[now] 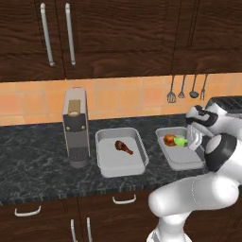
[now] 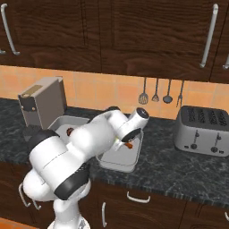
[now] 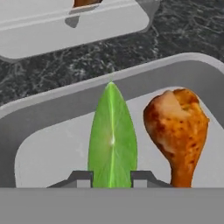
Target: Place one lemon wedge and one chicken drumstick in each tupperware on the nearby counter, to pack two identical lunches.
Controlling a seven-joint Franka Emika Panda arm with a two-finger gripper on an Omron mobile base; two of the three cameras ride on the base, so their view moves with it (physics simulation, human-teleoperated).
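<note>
The green lemon wedge (image 3: 112, 135) is squeezed tight in the closed gripper (image 3: 112, 178) over the right tray (image 3: 39, 120), beside the golden drumstick (image 3: 177, 131), and it could bounce out if dropped from too high.

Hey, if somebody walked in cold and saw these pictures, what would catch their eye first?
The bright green lemon wedge pinched in the gripper, hanging over the right tray. Right beside it lies a golden drumstick in that tray, while the left tray holds a dark drumstick.
</note>
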